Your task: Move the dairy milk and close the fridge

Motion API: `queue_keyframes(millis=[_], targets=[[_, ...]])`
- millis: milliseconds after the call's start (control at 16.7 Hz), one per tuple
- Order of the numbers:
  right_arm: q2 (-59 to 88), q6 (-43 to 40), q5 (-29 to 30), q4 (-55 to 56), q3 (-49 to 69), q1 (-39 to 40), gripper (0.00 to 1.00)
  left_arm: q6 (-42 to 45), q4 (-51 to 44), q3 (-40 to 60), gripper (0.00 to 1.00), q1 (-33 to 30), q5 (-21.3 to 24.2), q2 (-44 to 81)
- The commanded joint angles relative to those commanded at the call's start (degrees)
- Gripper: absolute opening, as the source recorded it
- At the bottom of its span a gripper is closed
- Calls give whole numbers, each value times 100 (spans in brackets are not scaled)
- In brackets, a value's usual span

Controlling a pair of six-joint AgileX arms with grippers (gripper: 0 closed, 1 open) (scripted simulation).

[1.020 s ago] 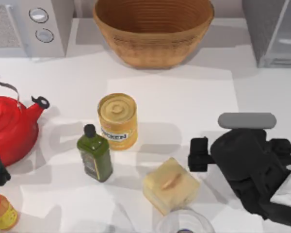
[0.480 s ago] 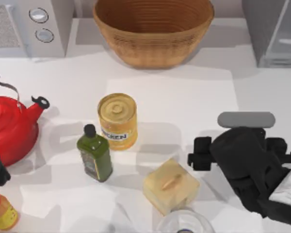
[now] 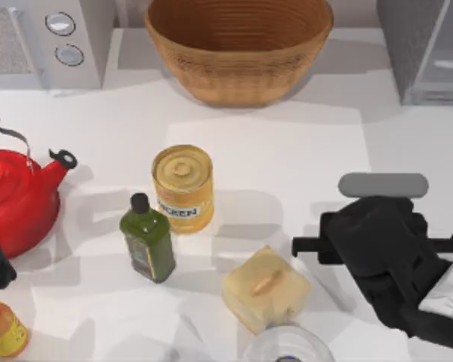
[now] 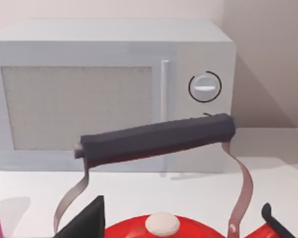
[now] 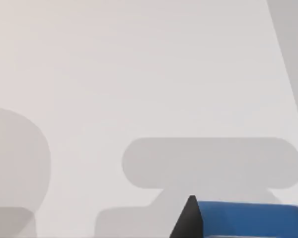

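The dairy milk (image 5: 251, 218) appears in the right wrist view as a blue carton top, very close under the camera. From above it is hidden beneath my right gripper (image 3: 374, 241), which hangs over the table's right half, right of the butter-like block. At the back right corner stands the grey fridge (image 3: 419, 53), its pale inside showing. My left gripper (image 4: 181, 223) is parked open at the left edge, over the red kettle.
A wicker basket (image 3: 238, 49) sits back centre and a microwave (image 3: 45, 41) back left. The red kettle (image 3: 15, 196), yellow can (image 3: 183, 187), green bottle (image 3: 147, 237), pale block (image 3: 266, 288) and a glass bowl (image 3: 287, 347) crowd the left and middle.
My right gripper's fingers have closed inward at the carton spot, leaving thin bars bare at the sides. The left arm and the other objects have not moved.
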Motion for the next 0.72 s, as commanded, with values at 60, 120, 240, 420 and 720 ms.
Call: queue_keyframes(millis=[60, 120, 240, 420, 720], targets=[[0, 0, 0, 0, 0, 0, 2, 0, 0, 0, 100, 0, 0, 0], [0, 0, 0, 0, 0, 0, 0, 0, 0, 0, 100, 0, 0, 0], [0, 0, 0, 0, 0, 0, 0, 0, 0, 0, 100, 0, 0, 0], [0, 0, 0, 0, 0, 0, 0, 0, 0, 0, 100, 0, 0, 0], [-74, 7, -2, -92, 39, 4, 0, 0, 0, 0, 100, 0, 0, 0]])
